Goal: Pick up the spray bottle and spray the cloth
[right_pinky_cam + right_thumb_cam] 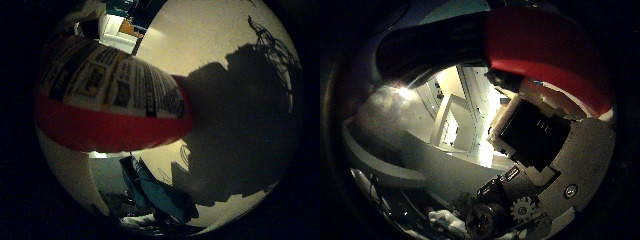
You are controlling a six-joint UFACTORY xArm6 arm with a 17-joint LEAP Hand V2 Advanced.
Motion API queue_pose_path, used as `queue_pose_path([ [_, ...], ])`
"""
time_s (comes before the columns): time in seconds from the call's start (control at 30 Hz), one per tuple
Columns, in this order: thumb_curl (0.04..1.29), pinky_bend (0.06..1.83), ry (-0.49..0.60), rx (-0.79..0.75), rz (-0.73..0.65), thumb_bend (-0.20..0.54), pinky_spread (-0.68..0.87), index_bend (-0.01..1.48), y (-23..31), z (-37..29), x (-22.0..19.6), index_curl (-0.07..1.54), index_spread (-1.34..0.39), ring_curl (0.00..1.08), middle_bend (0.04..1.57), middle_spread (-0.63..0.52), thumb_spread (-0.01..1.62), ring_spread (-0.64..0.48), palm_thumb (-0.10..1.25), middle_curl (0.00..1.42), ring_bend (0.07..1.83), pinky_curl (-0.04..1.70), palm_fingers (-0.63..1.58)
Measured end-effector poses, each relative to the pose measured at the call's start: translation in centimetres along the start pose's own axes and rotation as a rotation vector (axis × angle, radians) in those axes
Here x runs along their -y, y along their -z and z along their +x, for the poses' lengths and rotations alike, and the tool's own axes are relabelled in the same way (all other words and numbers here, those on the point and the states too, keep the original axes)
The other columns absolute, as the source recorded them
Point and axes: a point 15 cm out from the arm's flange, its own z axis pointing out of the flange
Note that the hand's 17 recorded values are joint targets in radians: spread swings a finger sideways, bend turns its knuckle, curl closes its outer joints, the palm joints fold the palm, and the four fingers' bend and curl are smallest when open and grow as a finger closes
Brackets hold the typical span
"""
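Filling both palm views, spray bottle point(107, 107) sits tight against the palm, long axis across it; hand point(535, 165) fingers appear curled round it. Cloth not visible.

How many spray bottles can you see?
1. The spray bottle, with its red band and printed label, sits right up against the palm and fills much of both palm views, so others could be hidden behind it.
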Motion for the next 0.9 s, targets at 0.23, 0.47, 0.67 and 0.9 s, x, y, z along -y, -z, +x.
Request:
queue_pose_path([
  [0.23, 0.54, 1.15, 0.112, -0.155, -0.122, -0.012, -0.18, 1.22, 5.1, -2.9, -1.7, 0.82, -0.18, 0.80, 1.38, -0.12, 1.08, -0.22, 1.11, 0.80, 1.36, 1.11, 1.11],
  [0.47, 0.57, 1.11, 0.172, -0.236, -0.301, -0.012, -0.18, 1.23, 7.9, -5.8, -5.3, 0.80, -0.18, 0.81, 1.39, -0.11, 1.08, -0.22, 1.11, 0.77, 1.36, 1.17, 1.12],
  [0.67, 0.58, 1.10, 0.250, -0.386, -0.490, -0.012, -0.19, 1.24, 11.2, -9.7, -9.4, 0.79, -0.18, 0.81, 1.40, -0.11, 1.07, -0.22, 1.10, 0.77, 1.36, 1.20, 1.12],
  [0.9, 0.60, 1.08, 0.333, -0.570, -0.702, -0.012, -0.19, 1.25, 12.4, -12.6, -13.2, 0.78, -0.18, 0.81, 1.40, -0.11, 1.07, -0.22, 1.10, 0.76, 1.36, 1.22, 1.13],
])
